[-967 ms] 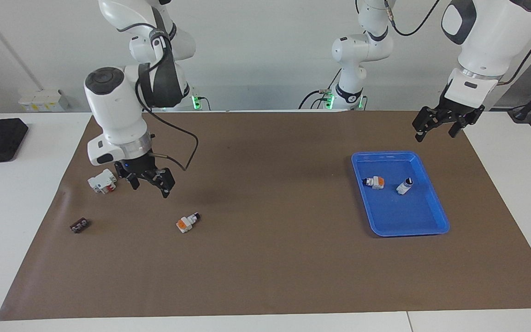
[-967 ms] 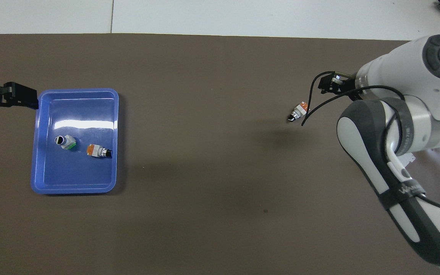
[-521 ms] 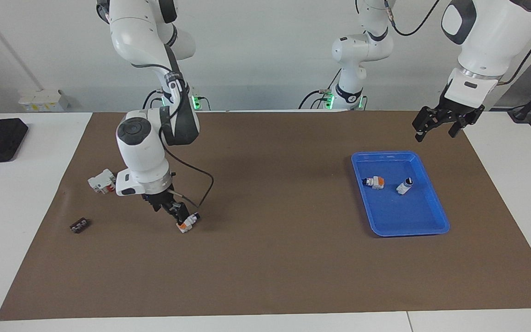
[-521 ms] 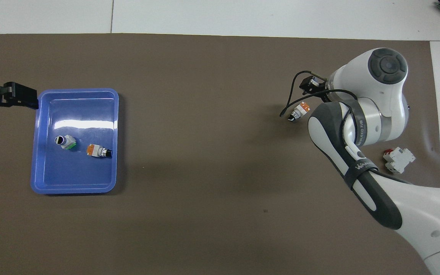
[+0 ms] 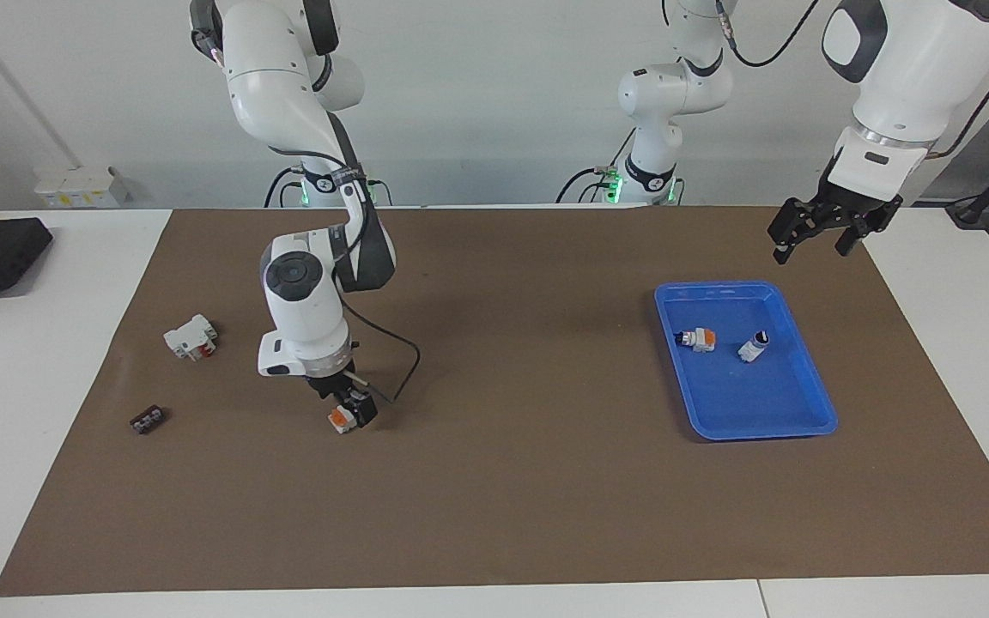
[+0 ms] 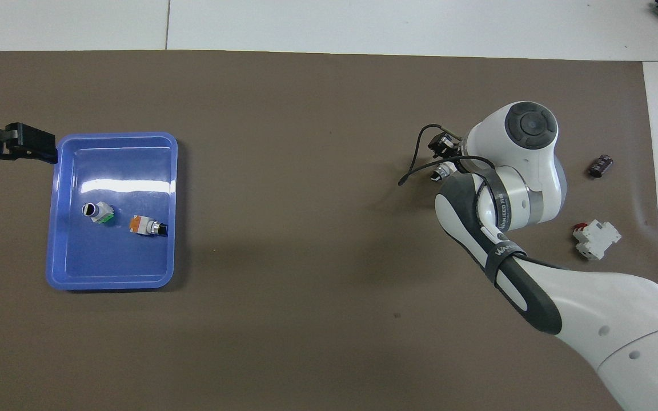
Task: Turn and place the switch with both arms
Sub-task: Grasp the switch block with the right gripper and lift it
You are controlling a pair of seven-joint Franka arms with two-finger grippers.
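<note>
The switch (image 5: 341,418) lies on the brown mat (image 5: 512,481) at the right arm's end of the surface. The right pincer (image 5: 354,411) is lowered around it, fingers apart, one to each side; contact cannot be confirmed. The left pincer (image 5: 821,225) hangs with fingers apart above the mat, beside the blue tray (image 5: 812,403); this arm waits. The tray holds a second switch (image 5: 697,340) and a white cylinder (image 5: 753,346).
</note>
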